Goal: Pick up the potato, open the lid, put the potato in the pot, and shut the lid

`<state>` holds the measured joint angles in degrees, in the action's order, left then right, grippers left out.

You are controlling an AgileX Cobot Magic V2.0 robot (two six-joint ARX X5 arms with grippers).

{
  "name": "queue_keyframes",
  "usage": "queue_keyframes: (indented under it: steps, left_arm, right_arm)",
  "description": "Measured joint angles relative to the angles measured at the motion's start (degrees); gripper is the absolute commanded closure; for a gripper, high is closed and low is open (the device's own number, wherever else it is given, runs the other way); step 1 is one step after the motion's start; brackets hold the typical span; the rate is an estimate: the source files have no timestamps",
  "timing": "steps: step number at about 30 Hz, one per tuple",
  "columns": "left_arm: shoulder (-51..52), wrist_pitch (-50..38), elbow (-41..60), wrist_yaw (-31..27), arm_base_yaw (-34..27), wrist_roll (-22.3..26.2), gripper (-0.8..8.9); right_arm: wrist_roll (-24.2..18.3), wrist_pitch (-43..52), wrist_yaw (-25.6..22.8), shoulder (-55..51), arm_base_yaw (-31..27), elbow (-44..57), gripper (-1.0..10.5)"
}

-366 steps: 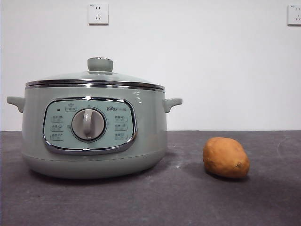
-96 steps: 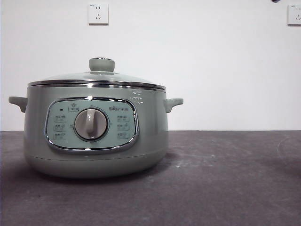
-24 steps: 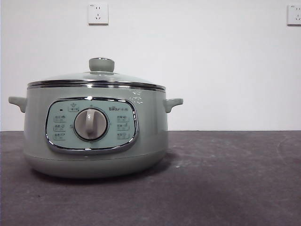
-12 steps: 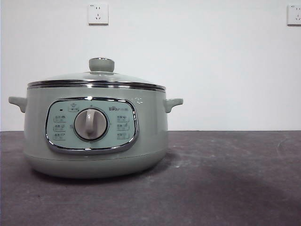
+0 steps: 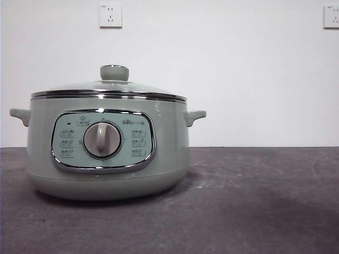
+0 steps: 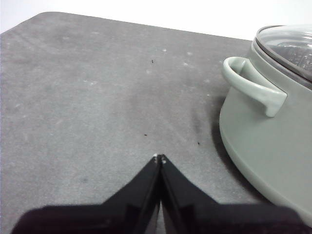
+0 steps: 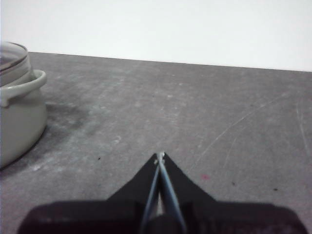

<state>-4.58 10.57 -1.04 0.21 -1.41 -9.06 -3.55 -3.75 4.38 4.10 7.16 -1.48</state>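
**Pot lidded on the grey table, both grippers closed and empty**

Writing on the pot (image 5: 108,145) is limited to small icons and characters on its chrome-framed control panel (image 5: 103,141), too small to read, around a central dial (image 5: 102,139). The pot stands left of centre in the front view, with the lid (image 5: 108,90) seated on its rim and the knob (image 5: 114,72) upright on top. The potato shows in none of the views.

The table (image 5: 254,201) is dark grey, matte, with pale scuffs and specks. Behind it is a plain white wall with two sockets (image 5: 110,15), one above the pot and one at the upper right corner.

The left gripper (image 6: 159,159) hovers above bare table beside one pot handle (image 6: 253,85), jaws pressed together, holding nothing. The right gripper (image 7: 159,157) hovers over open table, apart from the pot's other handle (image 7: 24,87), jaws likewise together and empty.
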Motion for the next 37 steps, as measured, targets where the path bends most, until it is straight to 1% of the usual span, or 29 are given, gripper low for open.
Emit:
queue_keyframes:
  steps: [4, 7, 37]
  left_arm:
    - [0.0, 0.0, 0.0, 0.0, 0.0, 0.0, 8.17]
    - [0.0, 0.0, 0.0, 0.0, 0.0, 0.0, 8.17]
    - [0.0, 0.0, 0.0, 0.0, 0.0, 0.0, 8.17]
  right_arm:
    - [0.8, -4.4, 0.0, -2.6, -0.2, 0.7, 9.6]
    - [1.0, -5.6, 0.0, -3.9, -0.4, 0.6, 9.6]
    - [1.2, -5.8, -0.1, -3.9, -0.5, 0.6, 9.6]
